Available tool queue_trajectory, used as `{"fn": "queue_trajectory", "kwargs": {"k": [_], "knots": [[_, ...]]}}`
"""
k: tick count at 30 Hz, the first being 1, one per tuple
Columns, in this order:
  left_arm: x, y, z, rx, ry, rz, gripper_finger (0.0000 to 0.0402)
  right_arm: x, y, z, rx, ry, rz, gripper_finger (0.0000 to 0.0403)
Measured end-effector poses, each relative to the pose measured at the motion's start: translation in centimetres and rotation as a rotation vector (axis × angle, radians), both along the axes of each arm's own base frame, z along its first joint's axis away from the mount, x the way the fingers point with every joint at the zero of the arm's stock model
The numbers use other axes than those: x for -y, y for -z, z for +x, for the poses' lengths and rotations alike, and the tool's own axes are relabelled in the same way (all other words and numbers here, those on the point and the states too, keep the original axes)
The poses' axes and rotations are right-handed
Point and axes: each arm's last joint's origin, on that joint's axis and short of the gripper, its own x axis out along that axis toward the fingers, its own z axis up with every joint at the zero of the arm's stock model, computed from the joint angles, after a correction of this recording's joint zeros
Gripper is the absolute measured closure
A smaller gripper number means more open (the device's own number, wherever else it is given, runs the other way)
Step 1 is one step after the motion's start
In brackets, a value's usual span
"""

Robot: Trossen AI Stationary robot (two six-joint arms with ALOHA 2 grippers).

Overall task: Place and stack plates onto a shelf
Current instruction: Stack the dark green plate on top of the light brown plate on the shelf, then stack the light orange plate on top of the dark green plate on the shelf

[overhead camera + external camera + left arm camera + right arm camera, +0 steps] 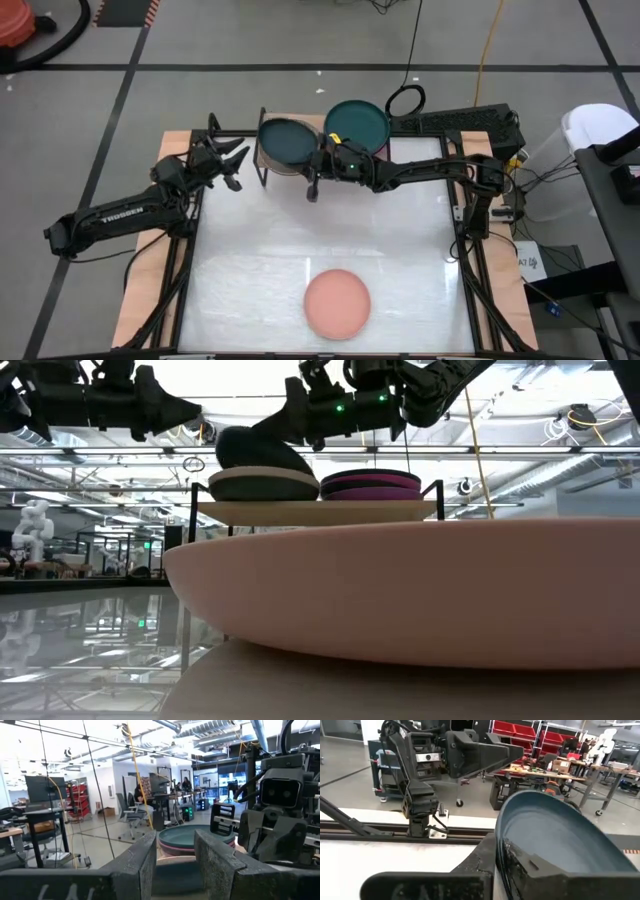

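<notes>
Plates already fill most of the shelf [262, 150], the low wood board on black legs at the table's far edge. One stack there is topped by a dark teal plate [357, 120] over purple and magenta ones [370, 486]; the other stack shows a beige plate [262, 484] in the low view. Over that second stack the right gripper [318, 160] pinches a dark plate [555, 837] by its rim, one finger inside the dish and one under it, the plate tilted with its far edge on the stack.

Left gripper [235, 165] hovers just beside the shelf's end, fingers spread and holding nothing, pointed across at the stacks.

A salmon pink plate [337, 303] lies alone on the white table [250, 270], near its front edge and well apart from the shelf.

These plates look stiff, shallow and matte, so probably not slippery, though likely breakable if dropped (the material itself cannot be told). Lying flat, the pink one offers only its raised rim to grip; a pinch across that rim, as the right gripper uses, seems the sensible hold. A rim grip lets the plate sag or swing, so it should be set down gently.
</notes>
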Motion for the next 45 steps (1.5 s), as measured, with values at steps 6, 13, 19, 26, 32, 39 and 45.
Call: {"fn": "queue_trajectory", "kwargs": {"k": [6, 13, 19, 26, 32, 39, 45], "knots": [[0.0, 0.1, 0.0, -0.01, -0.001, -0.002, 0.0264, -0.3, 0.0, 0.0, -0.001, -0.006, 0.001, 0.036], [0.0, 0.1, 0.0, -0.011, 0.002, -0.001, 0.0264, -1.2, -1.3, -0.3, 0.022, -0.028, -0.038, 0.0319], [0.7, -0.5, 0.1, 0.035, 0.2, 0.034, 0.0264, -2.4, -4.7, -2.1, 0.062, -0.047, -0.094, 0.0304], [2.0, -0.7, 0.5, 0.03, 0.39, 0.101, 0.0264, -4.2, -8.2, -5.4, -0.007, -0.082, -0.064, 0.0303], [3.2, -0.8, 0.9, 0.039, 0.474, 0.159, 0.0264, -6.3, -10.2, -8.4, -0.07, -0.121, 0.008, 0.0303], [4.3, -0.2, 2.0, -0.036, 0.534, 0.25, 0.0264, -8.8, -7.1, -10.5, -0.071, -0.031, 0.004, 0.0303], [4.8, 0.6, 4.0, -0.125, 0.517, 0.206, 0.0264, -9.9, -3.1, -12.9, 0.082, 0.014, 0.035, 0.0303]]}}
